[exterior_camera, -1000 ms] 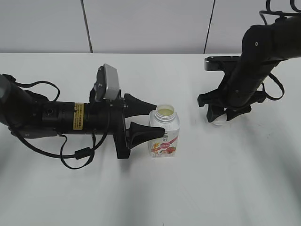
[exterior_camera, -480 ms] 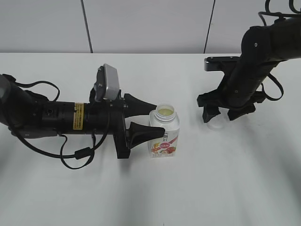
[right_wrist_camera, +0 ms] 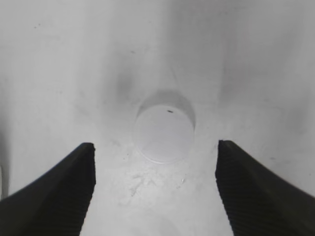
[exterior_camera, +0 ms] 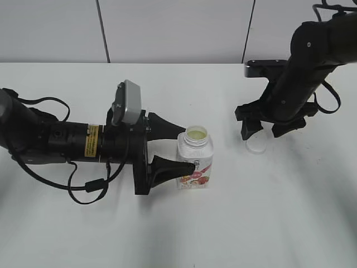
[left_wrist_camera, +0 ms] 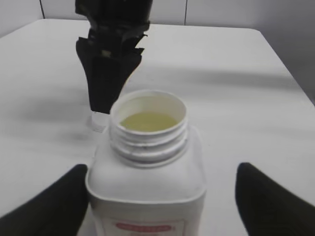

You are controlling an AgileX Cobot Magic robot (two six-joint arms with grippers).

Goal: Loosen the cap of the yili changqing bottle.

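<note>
The yili changqing bottle [exterior_camera: 195, 159] stands upright mid-table with its neck open and pale liquid inside; it also shows in the left wrist view [left_wrist_camera: 147, 167]. My left gripper [exterior_camera: 186, 146] [left_wrist_camera: 161, 169] is open, with one finger on each side of the bottle; the right-hand finger stands clear of the bottle. The cap [exterior_camera: 255, 146] lies on the table to the right, off the bottle. It also shows in the right wrist view [right_wrist_camera: 164, 132] and behind the bottle in the left wrist view [left_wrist_camera: 96, 122]. My right gripper [exterior_camera: 268, 131] [right_wrist_camera: 153, 147] is open and empty just above the cap.
The white table [exterior_camera: 234, 223] runs back to a grey panelled wall [exterior_camera: 178, 28]. Black cables [exterior_camera: 89, 187] loop beside the left arm.
My right gripper has opened and lifted, leaving the cap on the table. My left gripper's jaws have widened around the bottle.
</note>
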